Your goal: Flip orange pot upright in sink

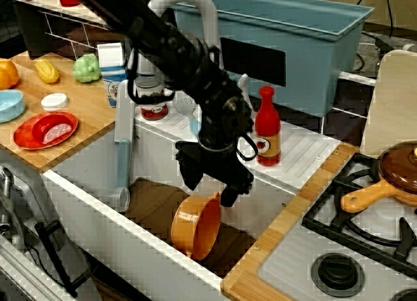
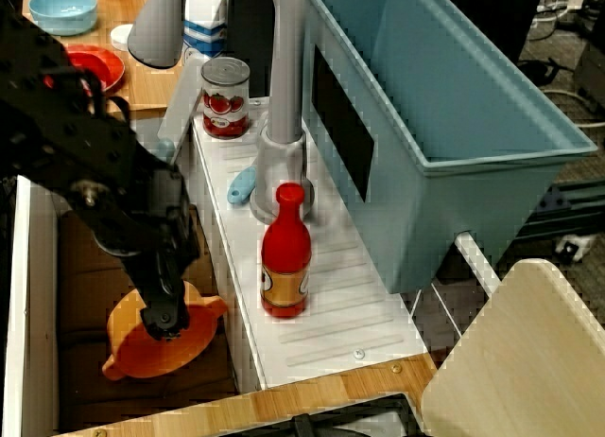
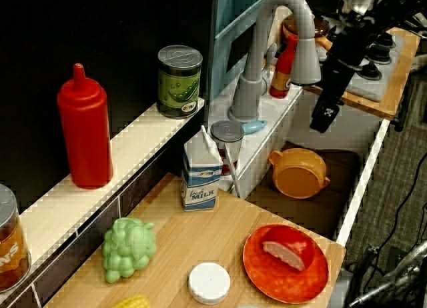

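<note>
The orange pot (image 1: 195, 224) sits tipped on its side on the brown floor of the sink (image 1: 85, 177). The gripper (image 1: 207, 187) hovers at its upper rim, fingers wide open.

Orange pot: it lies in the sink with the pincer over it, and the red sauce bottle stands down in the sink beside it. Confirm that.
Not quite. The orange pot does lie in the sink with the pincer over it, but the red sauce bottle stands up on the white ledge behind the basin, near the faucet, not down in the sink. The view from the side, along the ledge, shows it best.
</note>
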Available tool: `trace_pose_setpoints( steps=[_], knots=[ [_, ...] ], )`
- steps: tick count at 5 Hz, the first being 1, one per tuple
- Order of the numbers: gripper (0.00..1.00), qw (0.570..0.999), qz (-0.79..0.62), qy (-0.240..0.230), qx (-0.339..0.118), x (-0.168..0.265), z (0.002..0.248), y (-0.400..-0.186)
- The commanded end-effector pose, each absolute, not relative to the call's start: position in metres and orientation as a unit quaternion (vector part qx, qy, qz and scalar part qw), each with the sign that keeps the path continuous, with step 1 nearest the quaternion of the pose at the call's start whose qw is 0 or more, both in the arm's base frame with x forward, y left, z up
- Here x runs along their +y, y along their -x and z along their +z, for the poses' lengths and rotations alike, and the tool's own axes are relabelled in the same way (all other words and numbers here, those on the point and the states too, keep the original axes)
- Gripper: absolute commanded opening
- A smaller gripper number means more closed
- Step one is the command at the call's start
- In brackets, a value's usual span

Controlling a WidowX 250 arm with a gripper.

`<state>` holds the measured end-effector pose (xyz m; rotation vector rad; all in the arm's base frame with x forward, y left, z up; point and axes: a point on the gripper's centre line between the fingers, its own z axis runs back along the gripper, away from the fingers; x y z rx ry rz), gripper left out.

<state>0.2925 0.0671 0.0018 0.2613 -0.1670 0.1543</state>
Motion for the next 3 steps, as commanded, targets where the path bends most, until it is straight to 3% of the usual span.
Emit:
trace_pose_setpoints(
  steps=[1,3],
  knots=[
    [1.00,0.980,0.081,-0.148,-0.103,0.079,-0.007,-0.300],
    [1.00,0.978,0.076,-0.163,-0.107,0.086,-0.021,-0.295]
  ],
)
